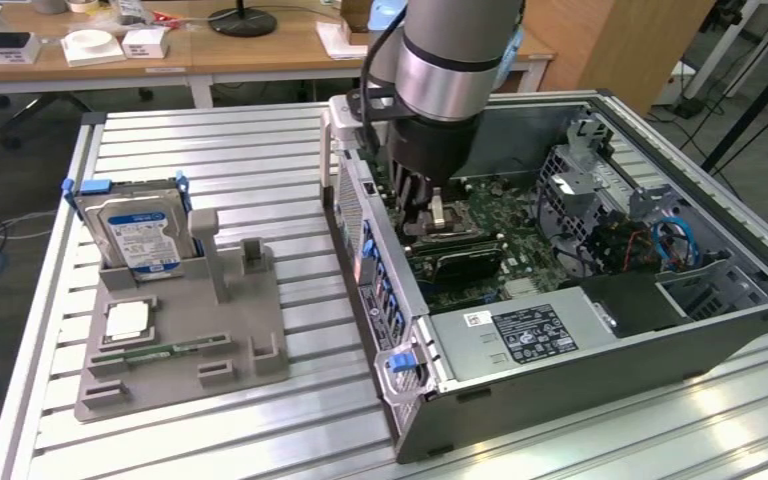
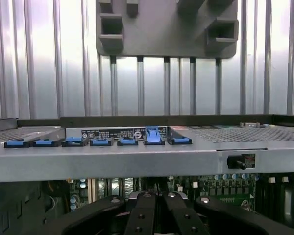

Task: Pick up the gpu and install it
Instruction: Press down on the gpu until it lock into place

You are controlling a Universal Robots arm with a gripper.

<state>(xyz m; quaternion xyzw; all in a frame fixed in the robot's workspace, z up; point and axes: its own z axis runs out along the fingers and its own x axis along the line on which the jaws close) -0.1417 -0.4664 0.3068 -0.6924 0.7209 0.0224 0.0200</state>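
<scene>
Your gripper (image 1: pixel 435 215) is sunk into the open computer case (image 1: pixel 598 345), just above the motherboard (image 1: pixel 511 215) and up the case from the power supply (image 1: pixel 524 332); its jaws are shut on nothing, and you cannot tell where the gpu sits. On the exterior view's left, the grey tray (image 1: pixel 244 340) holds an upright blue-labelled hard drive (image 1: pixel 141 238), a square chip (image 1: pixel 127 320) and a green memory stick (image 1: pixel 171 352). Case and tray rest on your slatted metal table (image 1: pixel 224 160), with wooden desks (image 1: pixel 224 60) behind.

Gripper (image 1: pixel 427 205) fingertips inside case (image 1: pixel 518 360).
</scene>
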